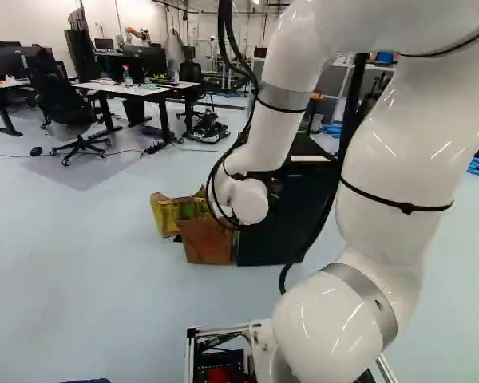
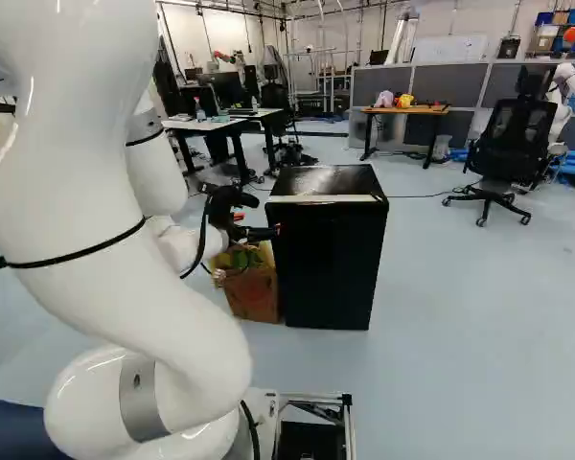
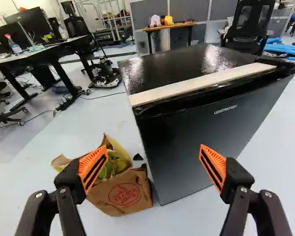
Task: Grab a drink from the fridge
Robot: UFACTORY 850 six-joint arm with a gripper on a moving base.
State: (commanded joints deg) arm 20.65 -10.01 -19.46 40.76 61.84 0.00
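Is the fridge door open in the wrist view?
No, the fridge door sits flush under the light strip along its top edge.

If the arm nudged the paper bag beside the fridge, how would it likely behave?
The paper bag would probably crumple rather than hold stiff, as its sides look creased. Its open, ragged top seems likely to fold under a push. Standing right beside the black fridge, it might be braced on that side.
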